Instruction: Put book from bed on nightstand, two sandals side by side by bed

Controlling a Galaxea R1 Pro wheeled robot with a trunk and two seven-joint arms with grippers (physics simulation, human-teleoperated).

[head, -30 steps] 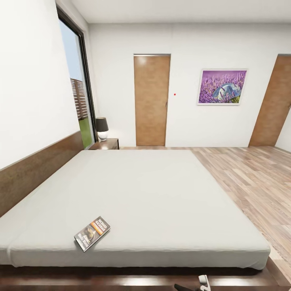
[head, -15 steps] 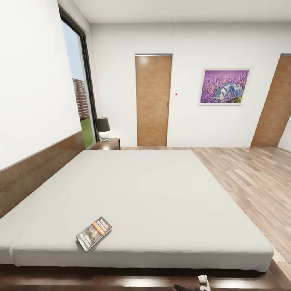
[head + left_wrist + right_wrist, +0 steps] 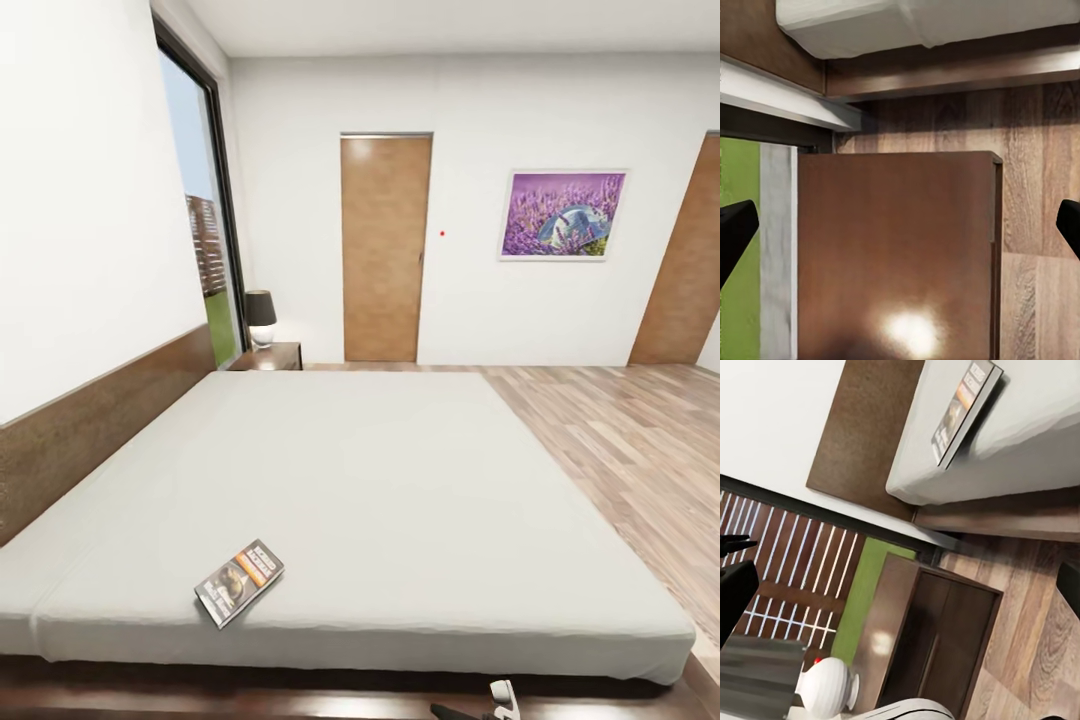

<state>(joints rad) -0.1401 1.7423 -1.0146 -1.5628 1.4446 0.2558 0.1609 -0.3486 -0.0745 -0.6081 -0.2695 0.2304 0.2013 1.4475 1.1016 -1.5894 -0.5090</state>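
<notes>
The book has white title lettering on an orange band, but it's too blurry to read. It lies flat on the bed near the front edge, toward the headboard side. The left tool is spread wide above a nightstand, holding nothing. The right tool also looks wide and empty. Another nightstand with a lamp sits at the far corner.

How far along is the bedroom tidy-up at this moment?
Nothing looks done yet. The book lies on the bed near its front edge, untouched; neither gripper holds anything. The far nightstand carries just a lamp. Moving the book and placing both sandals remain.
</notes>
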